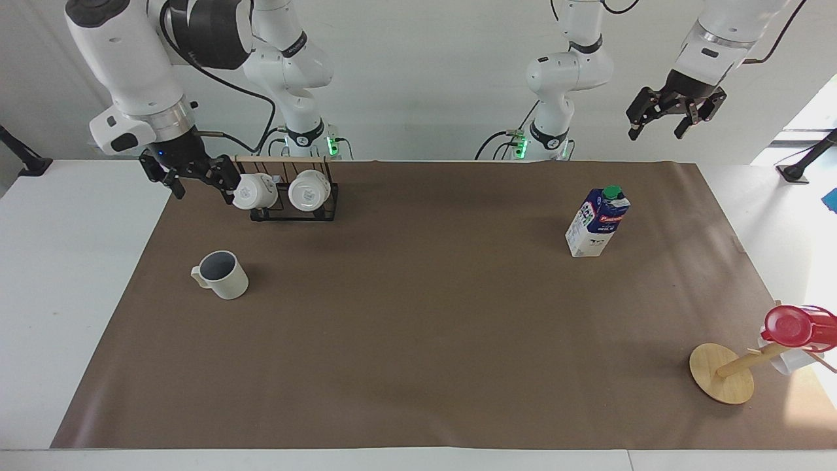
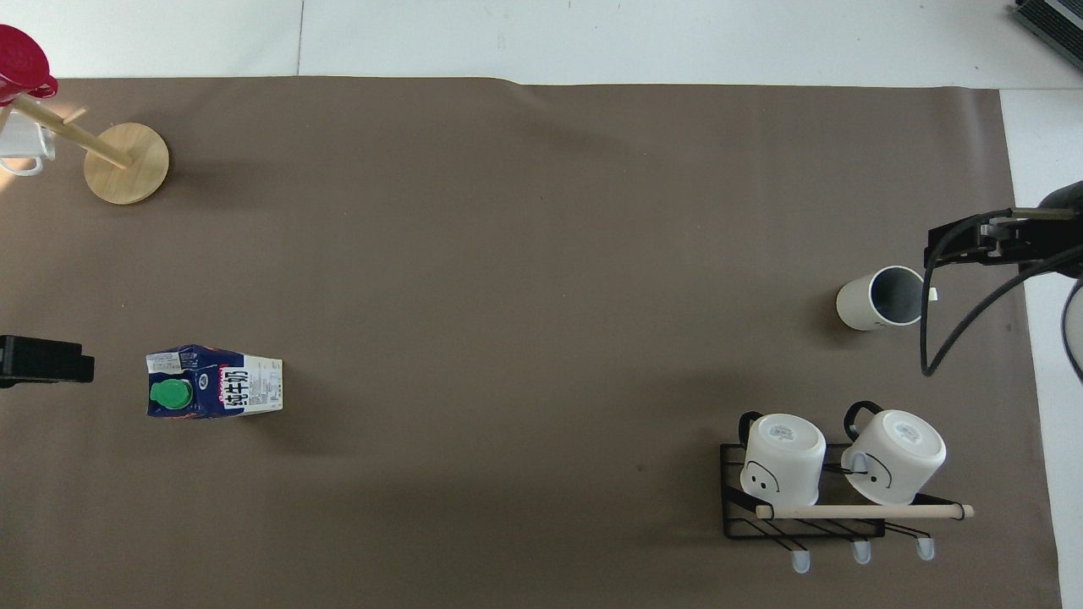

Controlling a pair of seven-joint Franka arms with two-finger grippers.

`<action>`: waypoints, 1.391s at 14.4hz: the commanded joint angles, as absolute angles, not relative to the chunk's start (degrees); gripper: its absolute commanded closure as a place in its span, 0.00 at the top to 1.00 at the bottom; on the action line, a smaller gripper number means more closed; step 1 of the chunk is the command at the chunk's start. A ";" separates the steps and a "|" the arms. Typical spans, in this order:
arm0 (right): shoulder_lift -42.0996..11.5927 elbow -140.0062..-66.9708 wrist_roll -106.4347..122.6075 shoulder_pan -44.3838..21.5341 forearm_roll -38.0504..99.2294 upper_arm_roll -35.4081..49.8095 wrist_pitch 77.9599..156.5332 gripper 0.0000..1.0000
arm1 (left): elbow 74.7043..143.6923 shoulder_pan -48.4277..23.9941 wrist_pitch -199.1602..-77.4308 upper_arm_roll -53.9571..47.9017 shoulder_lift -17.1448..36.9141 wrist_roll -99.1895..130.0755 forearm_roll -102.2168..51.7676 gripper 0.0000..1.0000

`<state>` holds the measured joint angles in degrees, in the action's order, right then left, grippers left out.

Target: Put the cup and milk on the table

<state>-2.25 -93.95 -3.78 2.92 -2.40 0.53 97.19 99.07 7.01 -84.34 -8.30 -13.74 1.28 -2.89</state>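
We are hanging our right gripper (image 1: 195, 178), fingers spread and empty, near the upright smooth cream-white mug (image 1: 222, 275), whose handle is pointing toward the right arm's table end. Our left gripper (image 1: 673, 118) is waiting open above the tall blue-and-white milk carton (image 1: 597, 222).

Two white robot arms with rounded, glossy shells and black bands at their joints. Each base beside the table (image 1: 39, 275) edge shows a small green light, with black cables trailing from it. The right arm has a bulky black section high up, a silver metal ring at the wrist and a thin black cable looping down to it. Its right gripper (image 1: 196, 178) is black with a tiny blue light. The left gripper (image 1: 673, 112) is black too, below a silver wrist ring.
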 commanded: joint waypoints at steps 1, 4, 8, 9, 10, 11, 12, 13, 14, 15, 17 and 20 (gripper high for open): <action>-1.58 -99.65 -0.27 4.13 -2.46 0.79 102.02 1.00 | 98.61 7.82 -83.58 -8.79 -13.80 0.97 -3.16 1.00; -1.93 -103.61 -0.09 4.39 -2.46 0.79 106.07 1.00 | 98.70 7.56 -83.58 -8.79 -13.80 1.05 -3.16 1.00; -2.72 -108.62 0.35 4.83 -2.46 0.79 111.78 1.00 | 99.23 7.12 -84.02 -8.79 -13.97 1.14 -3.16 1.00; -2.81 -109.76 0.44 4.83 -2.55 0.79 112.84 1.00 | 99.58 7.03 -84.20 -8.79 -14.06 1.23 -3.08 1.00; -3.33 -110.38 0.44 4.83 -2.55 0.79 113.90 1.00 | 100.45 7.03 -84.37 -8.88 -14.06 1.32 -3.08 1.00; -3.77 -110.65 0.44 4.83 -2.55 0.79 114.86 1.00 | 102.03 6.94 -85.07 -8.96 -14.41 1.32 -3.08 1.00; -4.48 -110.74 0.61 4.83 -2.55 0.79 115.57 1.00 | 104.22 6.94 -86.30 -8.96 -15.11 1.41 -3.08 1.00; -4.83 -110.83 1.22 4.83 -2.55 0.79 116.10 1.00 | 106.24 7.03 -88.40 -8.96 -15.81 1.32 -3.08 1.00; -5.01 -110.83 1.67 4.83 -2.55 0.79 116.54 1.00 | 107.83 7.03 -90.77 -8.96 -16.34 1.23 -3.08 1.00; -5.53 -111.09 1.76 4.92 -2.55 0.79 116.72 1.00 | 109.06 7.03 -92.71 -8.96 -16.43 1.23 -3.08 1.00; -7.46 -111.97 4.12 6.14 -2.55 0.79 119.60 1.00 | 110.21 6.94 -94.30 -8.96 -15.91 1.32 -3.08 1.00; -8.35 -114.34 5.01 6.33 -2.55 0.79 123.57 1.00 | 114.59 6.94 -98.68 -8.96 -16.00 1.32 -3.08 1.00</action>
